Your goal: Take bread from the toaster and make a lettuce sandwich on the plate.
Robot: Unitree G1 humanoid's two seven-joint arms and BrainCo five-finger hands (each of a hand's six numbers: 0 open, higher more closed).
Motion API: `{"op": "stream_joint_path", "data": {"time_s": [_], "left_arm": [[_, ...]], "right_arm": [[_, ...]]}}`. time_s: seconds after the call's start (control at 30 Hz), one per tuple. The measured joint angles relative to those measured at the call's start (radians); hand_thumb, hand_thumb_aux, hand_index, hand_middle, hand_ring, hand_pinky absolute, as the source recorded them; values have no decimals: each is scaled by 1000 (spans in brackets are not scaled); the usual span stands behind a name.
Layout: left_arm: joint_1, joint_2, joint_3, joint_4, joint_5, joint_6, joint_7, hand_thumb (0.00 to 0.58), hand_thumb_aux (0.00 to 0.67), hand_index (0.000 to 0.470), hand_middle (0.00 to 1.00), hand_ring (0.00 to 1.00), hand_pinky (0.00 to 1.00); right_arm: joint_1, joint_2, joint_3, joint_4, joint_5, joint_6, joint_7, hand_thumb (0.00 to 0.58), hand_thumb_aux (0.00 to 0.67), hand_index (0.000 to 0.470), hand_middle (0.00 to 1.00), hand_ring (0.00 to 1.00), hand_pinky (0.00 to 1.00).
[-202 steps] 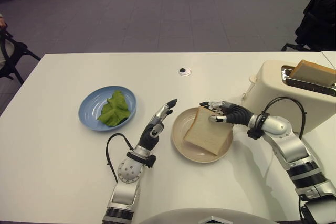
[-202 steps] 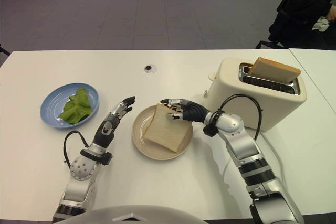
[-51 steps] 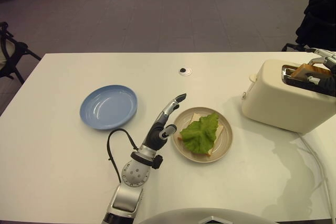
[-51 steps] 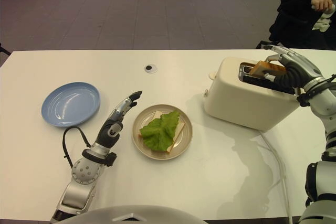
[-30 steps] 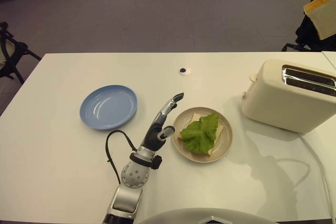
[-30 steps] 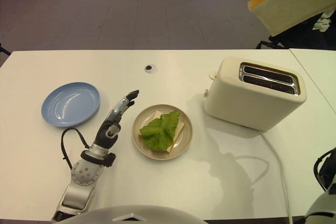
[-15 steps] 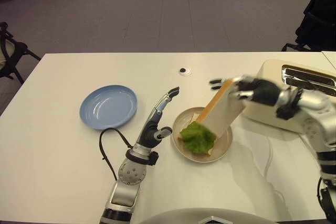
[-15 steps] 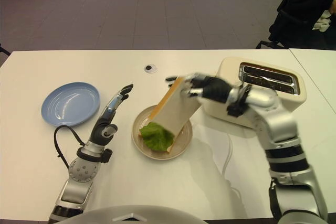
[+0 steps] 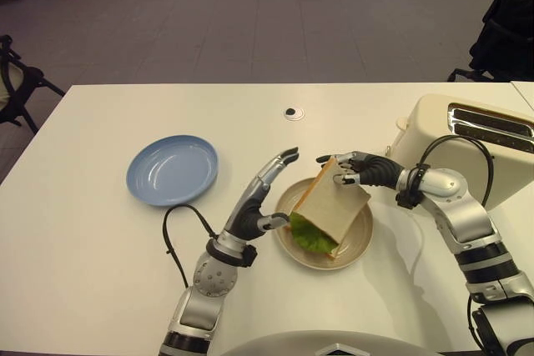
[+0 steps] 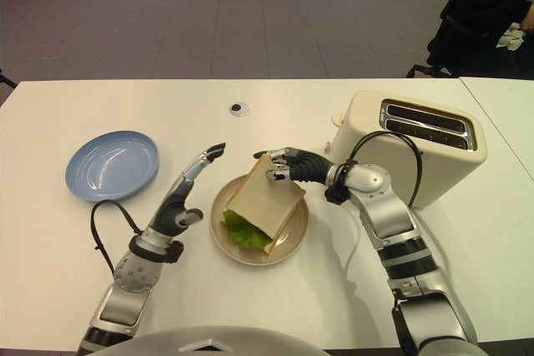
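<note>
Bread slice (image 9: pixel 332 204), the top layer of the sandwich, rests tilted over the lettuce (image 9: pixel 305 232) on the beige plate (image 9: pixel 360 239), which sits near the middle of the worktop (image 9: pixel 100 248), a little toward its near edge. Toward the left edge of the worktop is a blue plate (image 9: pixel 171 171), well apart from the sandwich. Next comes the left hand (image 9: pixel 257 202), standing just beside the beige plate's left rim with its fingers (image 9: pixel 279 162) stretched out and spread, holding nothing and not touching the bread. On the beige plate, a ruffle of lettuce pokes out from under the slice's near-left side. The slice's long axis runs from the plate's far-right rim down to its near-left rim, and its far-right corner is the raised end. That raised corner is pinched by the fingers (image 9: pixel 338 166) of the right hand (image 9: pixel 365 169), which comes in from the right over the plate's far rim, so the bread lies down and to the left of that grip. The right hand is the one in contact, and the likely next step is to lower this corner and let go so the slice settles flat. Near the worktop's right edge stands the cream toaster (image 9: pixel 450 156), just beyond the right forearm.
</note>
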Motion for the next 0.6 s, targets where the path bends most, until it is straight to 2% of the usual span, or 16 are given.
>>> {"op": "stream_joint_path", "data": {"time_s": [0.1,0.17,0.2,0.43,0.6], "left_arm": [[8,33,-26,-22,154,-21,19,0,0,0,0,0,0],[10,68,-42,-40,294,-33,36,0,0,0,0,0,0],[9,82,-44,-44,345,-33,43,0,0,0,0,0,0],[-5,175,-132,-45,666,14,66,0,0,0,0,0,0],[-5,206,-176,-75,745,64,53,0,0,0,0,0,0]], "right_arm": [[4,27,22,0,-42,-34,-5,568,575,404,0,0,0],[6,39,33,5,-65,-47,-2,530,473,332,0,0,0],[7,43,36,8,-70,-50,4,516,447,313,0,0,0],[32,48,54,31,-129,-73,30,547,510,358,0,0,0],[31,64,54,45,-148,-87,34,557,536,376,0,0,0]]}}
